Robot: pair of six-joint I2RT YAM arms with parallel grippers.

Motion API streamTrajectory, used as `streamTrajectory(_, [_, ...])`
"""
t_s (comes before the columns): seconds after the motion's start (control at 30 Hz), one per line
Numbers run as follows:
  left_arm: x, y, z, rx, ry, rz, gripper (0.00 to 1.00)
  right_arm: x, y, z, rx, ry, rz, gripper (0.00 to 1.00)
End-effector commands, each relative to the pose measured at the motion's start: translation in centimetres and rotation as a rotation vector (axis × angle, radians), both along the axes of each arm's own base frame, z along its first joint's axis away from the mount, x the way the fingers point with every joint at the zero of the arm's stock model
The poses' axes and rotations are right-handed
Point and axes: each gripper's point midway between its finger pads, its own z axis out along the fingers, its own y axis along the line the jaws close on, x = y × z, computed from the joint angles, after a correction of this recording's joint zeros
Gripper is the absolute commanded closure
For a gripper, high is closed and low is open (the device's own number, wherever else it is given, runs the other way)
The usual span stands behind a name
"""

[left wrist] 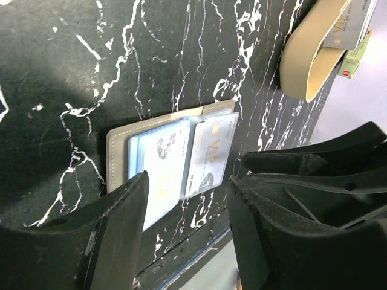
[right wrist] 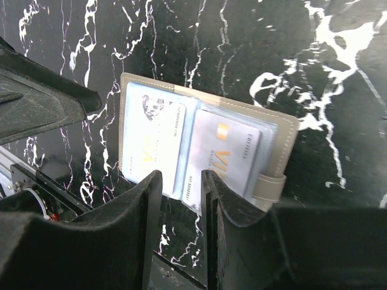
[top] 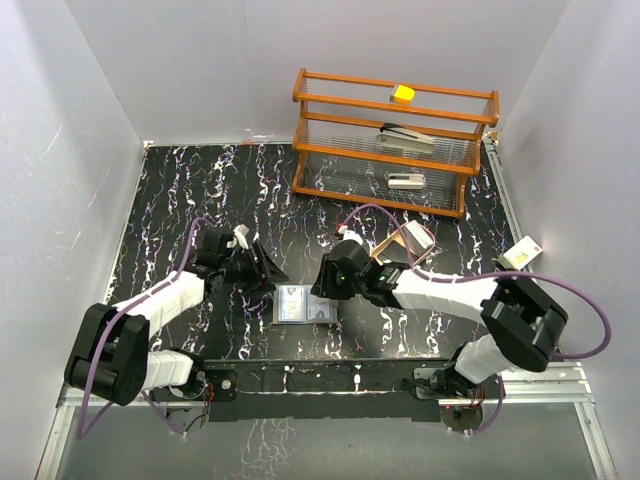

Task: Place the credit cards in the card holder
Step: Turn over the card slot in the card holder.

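Left gripper (left wrist: pixel 187 187) and right gripper (right wrist: pixel 180 178) hang parted and empty either side of the open card holder (right wrist: pixel 270 187).

One card holder (right wrist: pixel 123 121) lay open near the middle. It held two: one pale blue credit card (right wrist: pixel 154 142) on the left and one whitish credit card (right wrist: pixel 224 157) on the right. At the back stood one wooden rack (top: pixel 300 130) with two staplers, an upper stapler (top: pixel 405 137) and a lower stapler (top: pixel 406 181), and one yellow block (top: pixel 404 93). One tan tray (left wrist: pixel 299 66) sat right of the holder.
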Motion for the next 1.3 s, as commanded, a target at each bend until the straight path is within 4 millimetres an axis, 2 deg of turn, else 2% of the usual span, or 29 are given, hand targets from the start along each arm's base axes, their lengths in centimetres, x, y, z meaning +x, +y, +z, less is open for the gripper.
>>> streamTrajectory(0.0, [-1.0, 0.1, 0.8, -0.105, 0.031, -0.018, 0.47, 0.9, 3.7, 2.1, 0.080, -0.028, 0.032, 0.70])
streamTrajectory(0.4, [-1.6, 0.2, -0.1, -0.151, 0.059, -0.019, 0.47, 0.8, 5.8, -1.3, 0.026, 0.035, 0.072, 0.73])
streamTrajectory(0.6, [-1.9, -0.2, -0.6, -0.173, 0.083, -0.043, 0.46, -0.1, 5.0, -3.8, -0.029, 0.078, 0.072, 0.83])
streamTrajectory(0.73, [-2.0, -0.2, -0.9, -0.170, 0.093, -0.051, 0.46, -0.5, 4.6, -4.8, -0.050, 0.095, 0.071, 0.90])
streamTrajectory(1.27, [-2.2, -0.1, -1.8, -0.163, 0.123, -0.040, 0.46, -0.8, 4.5, -5.0, -0.044, 0.094, 0.074, 0.92])
